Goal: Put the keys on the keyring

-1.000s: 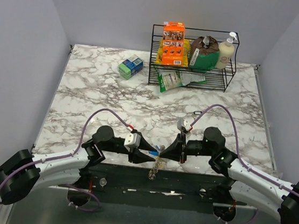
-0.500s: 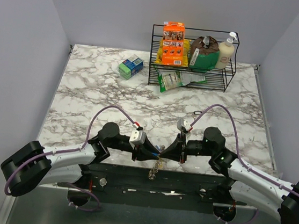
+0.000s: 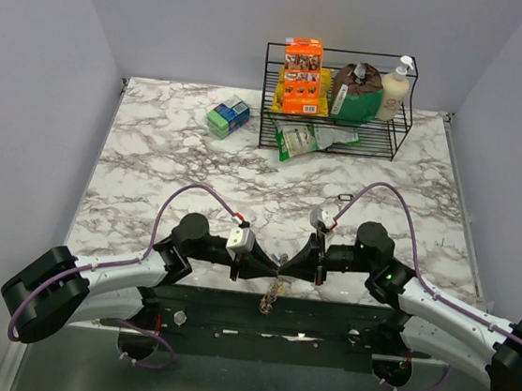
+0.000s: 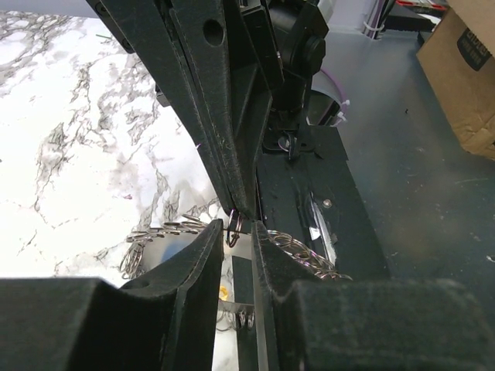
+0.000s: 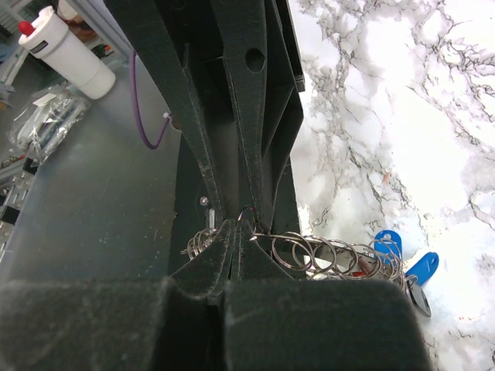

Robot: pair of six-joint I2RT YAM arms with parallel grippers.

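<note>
Two blue keys (image 5: 387, 241) and one keyring (image 5: 325, 253) lie at the near edge of the table (image 3: 198, 169). Left gripper (image 3: 269, 272) is slightly apart, right gripper (image 3: 288, 270) squeezed together. Lots of room beyond.

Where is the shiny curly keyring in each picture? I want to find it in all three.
Top view: the keyring hangs low in the middle, at the near edge of the marble table.
Left wrist view: the keyring is low in the middle, coils spreading both ways.
Right wrist view: the keyring is low, right of middle, beside blue keys.
Shared landmark: the marble table, in all three.
</note>
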